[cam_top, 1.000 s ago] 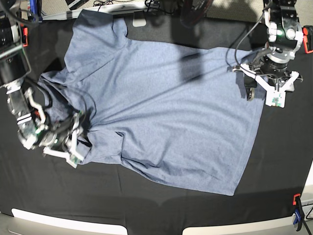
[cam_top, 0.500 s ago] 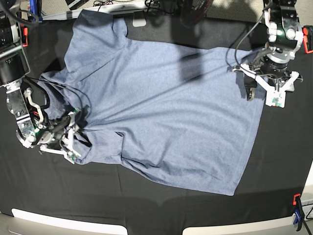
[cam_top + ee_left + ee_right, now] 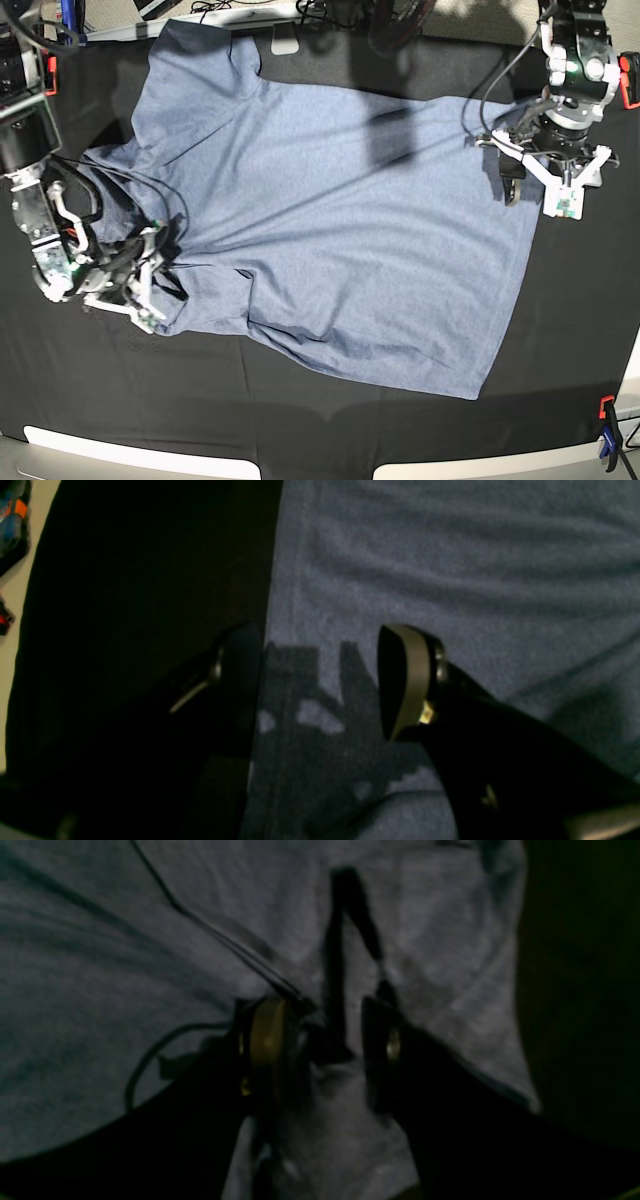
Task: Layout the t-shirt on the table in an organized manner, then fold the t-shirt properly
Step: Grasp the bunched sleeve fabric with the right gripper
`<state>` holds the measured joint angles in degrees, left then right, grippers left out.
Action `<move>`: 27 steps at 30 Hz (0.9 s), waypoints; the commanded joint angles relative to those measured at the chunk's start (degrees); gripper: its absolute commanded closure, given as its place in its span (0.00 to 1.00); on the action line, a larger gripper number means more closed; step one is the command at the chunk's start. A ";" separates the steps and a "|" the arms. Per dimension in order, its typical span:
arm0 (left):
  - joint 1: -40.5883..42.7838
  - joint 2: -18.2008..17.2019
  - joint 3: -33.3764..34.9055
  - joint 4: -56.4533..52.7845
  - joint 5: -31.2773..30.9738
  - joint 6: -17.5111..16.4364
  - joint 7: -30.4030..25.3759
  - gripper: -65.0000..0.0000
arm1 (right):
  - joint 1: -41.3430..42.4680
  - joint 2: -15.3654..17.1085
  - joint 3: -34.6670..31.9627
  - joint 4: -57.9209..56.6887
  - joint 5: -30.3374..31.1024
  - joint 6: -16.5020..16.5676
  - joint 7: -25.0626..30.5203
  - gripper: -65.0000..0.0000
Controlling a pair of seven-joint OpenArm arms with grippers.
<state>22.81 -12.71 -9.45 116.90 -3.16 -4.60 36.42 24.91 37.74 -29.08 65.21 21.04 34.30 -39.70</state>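
One t-shirt [image 3: 330,230] spread on table [image 3: 300,420]; left jaws released, right jaws closing on sleeve.

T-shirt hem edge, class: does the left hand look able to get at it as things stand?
Probably yes. The left hand hangs open straddling the t-shirt hem edge, one finger over the table, with nothing between.

White-framed arms [image 3: 568,60] with black cables, dark pads [image 3: 407,680].
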 commanded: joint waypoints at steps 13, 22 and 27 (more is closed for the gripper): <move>-0.11 -0.35 -0.26 1.09 0.11 0.24 -1.36 0.47 | 5.05 -0.87 0.74 -2.16 -3.43 0.35 1.51 0.90; -0.09 -0.33 -0.26 1.09 0.11 0.26 -1.33 0.47 | 10.88 -0.96 0.74 -2.19 -1.53 0.07 5.11 0.90; -0.09 -0.35 -0.26 1.09 0.11 0.24 -1.31 0.47 | 12.09 -2.93 0.72 -2.23 -7.32 -1.70 8.37 0.98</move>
<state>22.85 -12.71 -9.45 116.90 -3.16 -4.58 36.40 35.20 34.35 -29.02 62.33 13.45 32.91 -32.64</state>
